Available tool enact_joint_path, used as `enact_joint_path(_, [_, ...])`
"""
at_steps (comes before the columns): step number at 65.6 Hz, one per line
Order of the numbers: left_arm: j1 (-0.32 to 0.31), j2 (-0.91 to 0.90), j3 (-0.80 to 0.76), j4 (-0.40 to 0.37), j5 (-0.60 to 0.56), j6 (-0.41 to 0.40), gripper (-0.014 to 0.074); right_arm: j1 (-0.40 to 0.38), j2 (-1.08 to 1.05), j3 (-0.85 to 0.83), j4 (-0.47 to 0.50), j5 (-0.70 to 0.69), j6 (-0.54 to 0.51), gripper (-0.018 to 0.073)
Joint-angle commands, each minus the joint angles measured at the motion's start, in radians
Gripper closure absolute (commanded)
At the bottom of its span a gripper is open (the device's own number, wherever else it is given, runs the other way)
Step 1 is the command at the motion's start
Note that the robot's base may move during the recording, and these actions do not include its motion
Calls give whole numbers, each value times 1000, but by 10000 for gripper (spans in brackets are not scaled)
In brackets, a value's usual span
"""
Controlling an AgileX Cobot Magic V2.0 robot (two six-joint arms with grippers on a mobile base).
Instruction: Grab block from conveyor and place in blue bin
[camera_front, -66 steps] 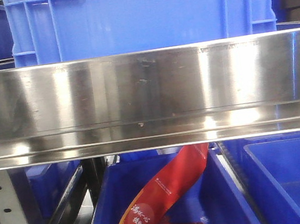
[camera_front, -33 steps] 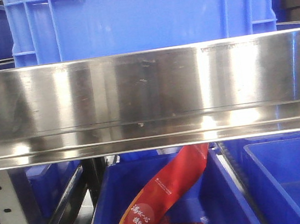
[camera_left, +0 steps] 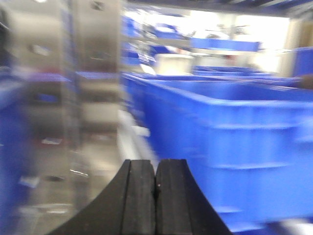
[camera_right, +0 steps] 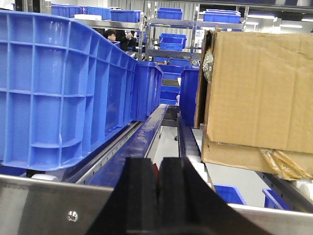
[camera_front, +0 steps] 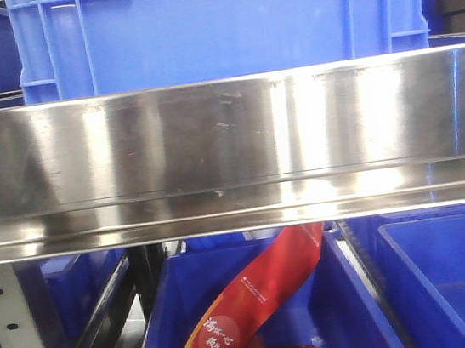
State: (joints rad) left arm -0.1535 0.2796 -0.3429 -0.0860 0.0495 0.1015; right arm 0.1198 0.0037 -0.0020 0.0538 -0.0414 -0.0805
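Observation:
No block and no conveyor show in any view. My left gripper is shut, its black pads pressed together with nothing between them; its view is smeared by motion, with a large blue bin to its right. My right gripper is also shut and empty, sitting just above a steel rail. A tall blue bin stands to its left. In the front view neither gripper appears; one blue bin sits above a steel rail and another below it.
A red printed packet lies in the lower bin, and a further blue bin is at the lower right. A cardboard box stands right of my right gripper. A perforated post rises at the lower left.
Only the bright reflections on the steel rail have shifted slightly; bins and packet are where they were.

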Motion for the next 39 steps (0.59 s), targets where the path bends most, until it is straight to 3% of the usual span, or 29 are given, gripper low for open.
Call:
enact_joint_path(1, [46,-45,68,34,-76,-13,707,-6,-4,2,-7,-20,0,720])
enact_joint_path(7, [93,-96,135,111,-68,-50,707,-6,-4,2,-7,-20,0,720])
enact_joint_path(13, [117,-147,192,121,-68,-127,707,-6,-4,2,-7,-20,0,720])
enact_joint_path(37, [131,-280,343,139,-85,-131,707,-6,-4,2,-7,-20,0,720])
enact_joint_path(39, [131,-280,343,139,-32,-131,707,-6,-4,2,-7,-20,0,720])
